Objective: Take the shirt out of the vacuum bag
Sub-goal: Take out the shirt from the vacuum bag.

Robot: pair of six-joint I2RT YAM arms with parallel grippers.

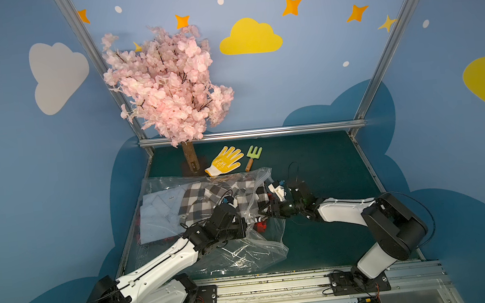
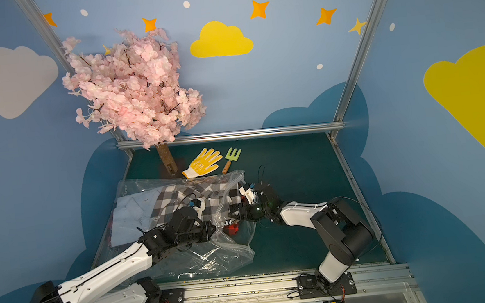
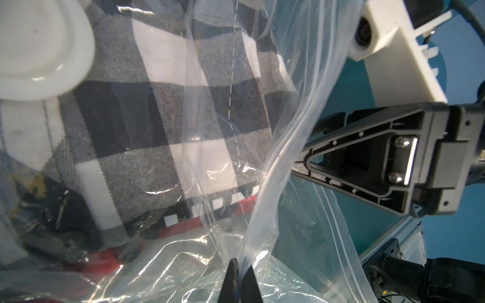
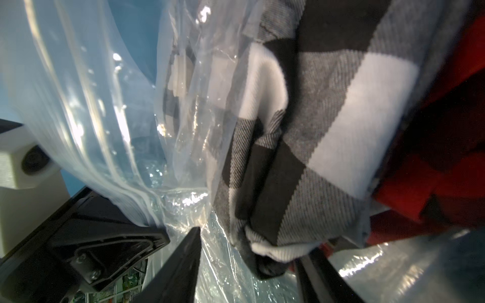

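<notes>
This is a robot lab booth, decorated playfully. An aluminium frame (image 1: 251,133) borders blue walls (image 1: 26,185) with clouds (image 1: 250,37) and stars (image 1: 292,5), beside a fake blossom tree (image 1: 168,83).

Right of desk: I see bare desk (image 1: 327,165) beyond my right arm, free for passing.
Back edge: tree trunk (image 1: 190,160), glove (image 1: 225,161) and toy fork (image 1: 253,156) stand just behind the bag.
Left of desk: the vacuum bag (image 1: 244,249) covers it.
Bag mouth: my left claw (image 3: 240,278) pinches the zip edge; my right claw (image 4: 252,265), jaws apart, is crowded by the checked shirt (image 4: 328,110) and plastic folds.
</notes>
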